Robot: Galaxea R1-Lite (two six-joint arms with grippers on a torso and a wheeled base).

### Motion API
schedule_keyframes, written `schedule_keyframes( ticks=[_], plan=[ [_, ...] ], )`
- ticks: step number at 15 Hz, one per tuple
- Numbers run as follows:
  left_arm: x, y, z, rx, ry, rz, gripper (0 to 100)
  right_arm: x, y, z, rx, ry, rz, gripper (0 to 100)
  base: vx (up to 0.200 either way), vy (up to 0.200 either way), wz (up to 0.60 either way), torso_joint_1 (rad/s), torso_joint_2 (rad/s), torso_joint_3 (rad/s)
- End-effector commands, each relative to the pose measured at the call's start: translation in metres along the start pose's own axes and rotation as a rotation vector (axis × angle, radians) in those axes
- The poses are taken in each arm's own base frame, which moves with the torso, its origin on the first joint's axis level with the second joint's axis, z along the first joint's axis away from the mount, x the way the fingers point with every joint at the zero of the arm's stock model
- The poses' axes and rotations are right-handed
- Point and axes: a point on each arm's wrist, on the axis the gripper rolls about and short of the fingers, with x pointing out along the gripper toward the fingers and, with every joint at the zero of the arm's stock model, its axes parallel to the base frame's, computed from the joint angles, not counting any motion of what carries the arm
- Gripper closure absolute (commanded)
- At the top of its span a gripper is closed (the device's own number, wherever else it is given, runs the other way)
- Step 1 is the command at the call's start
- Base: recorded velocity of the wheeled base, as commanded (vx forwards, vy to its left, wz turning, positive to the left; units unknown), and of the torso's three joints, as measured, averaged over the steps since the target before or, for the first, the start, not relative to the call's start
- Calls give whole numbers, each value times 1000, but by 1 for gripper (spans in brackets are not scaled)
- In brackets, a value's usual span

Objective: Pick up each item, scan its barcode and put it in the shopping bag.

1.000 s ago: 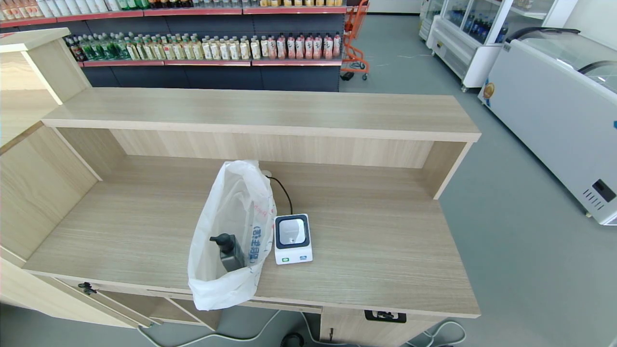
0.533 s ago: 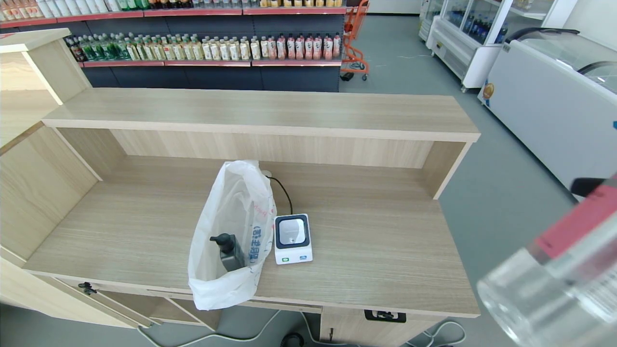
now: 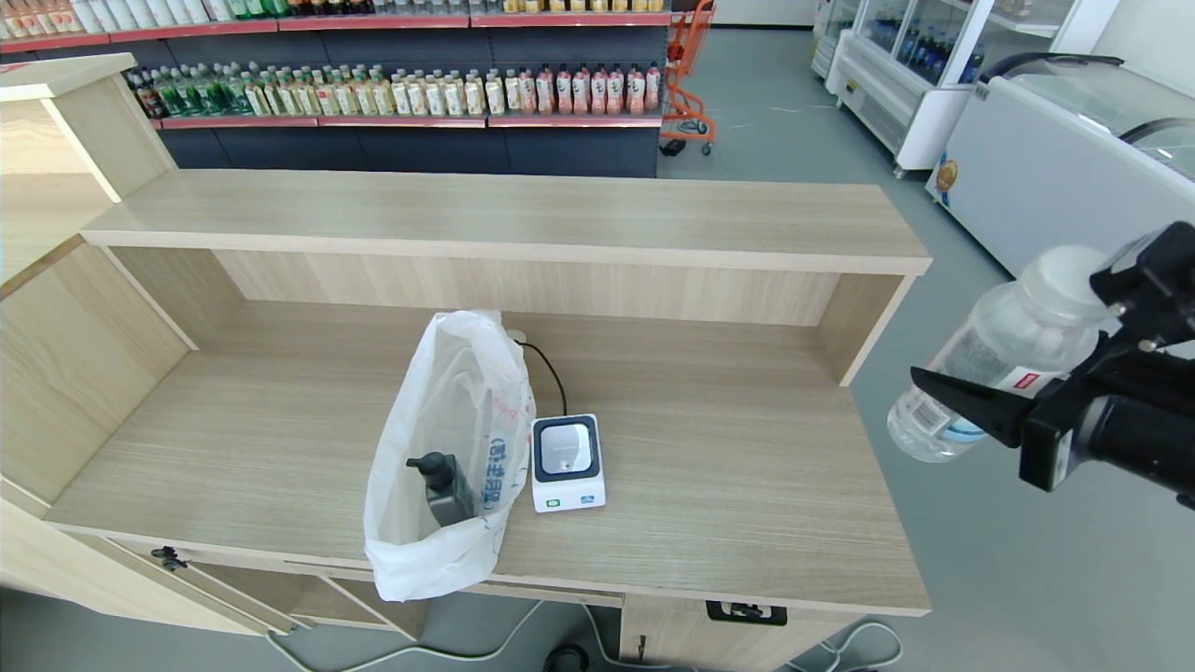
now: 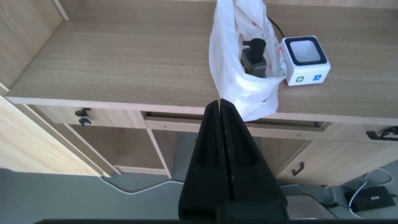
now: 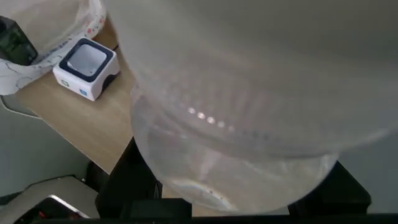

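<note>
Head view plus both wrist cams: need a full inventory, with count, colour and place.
shopping bag: 1, white translucent, standing open on the counter
pump bottle: 1, dark, inside the shopping bag
scanner: 1, white, on the counter right of the bag
cable: 1, black, from the scanner to the counter's back
water bottle: 1, clear with white cap, off the counter's right end
counter: 1, light wood
drink bottles: many, mixed colours, on shelves behind
trolley: 1, orange, by the shelves
freezers: several, white, on the right
left gripper: black, shut, before the counter's front edge
right gripper: black, holding the water bottle
</note>
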Motion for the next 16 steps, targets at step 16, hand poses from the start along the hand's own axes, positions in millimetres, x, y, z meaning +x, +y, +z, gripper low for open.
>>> schedule_keyframes(
  ticks=[16],
  plan=[
    [0,0,0,1,0,0,100,19,-1,-52,-195,61,-99,100,0,25,0,0,0,0]
  ],
)
